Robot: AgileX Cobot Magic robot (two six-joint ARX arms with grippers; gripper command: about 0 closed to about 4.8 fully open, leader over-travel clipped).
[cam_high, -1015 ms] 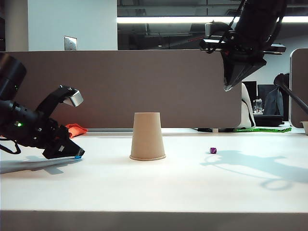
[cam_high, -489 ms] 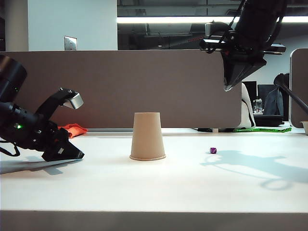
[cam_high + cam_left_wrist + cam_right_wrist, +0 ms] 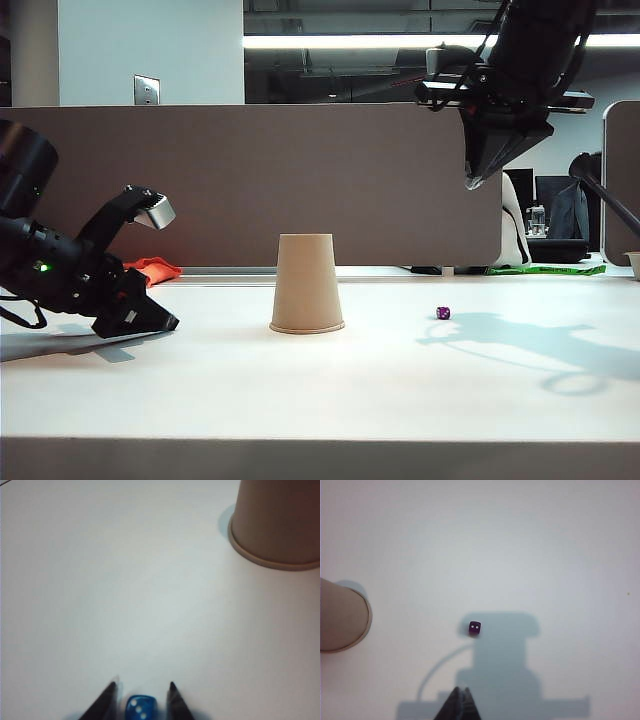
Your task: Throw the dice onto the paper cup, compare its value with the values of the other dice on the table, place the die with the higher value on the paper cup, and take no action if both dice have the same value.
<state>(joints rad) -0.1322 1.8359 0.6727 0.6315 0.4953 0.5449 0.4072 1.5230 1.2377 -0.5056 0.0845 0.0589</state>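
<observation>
Exterior view: the left gripper point(image 3: 160, 322) lies low on the table point(image 3: 400, 390), well apart from the upturned paper cup point(image 3: 306, 283); the right gripper point(image 3: 472, 182) hangs high above the purple die point(image 3: 442, 313).

Left wrist view: the blue die point(image 3: 139, 708) sits between the spread fingertips point(image 3: 111, 692), untouched.

Right wrist view: the tips are pressed together, empty, the purple die below them.

Step in hand: picking the blue die. Next, the jaws must close squarely on it.
</observation>
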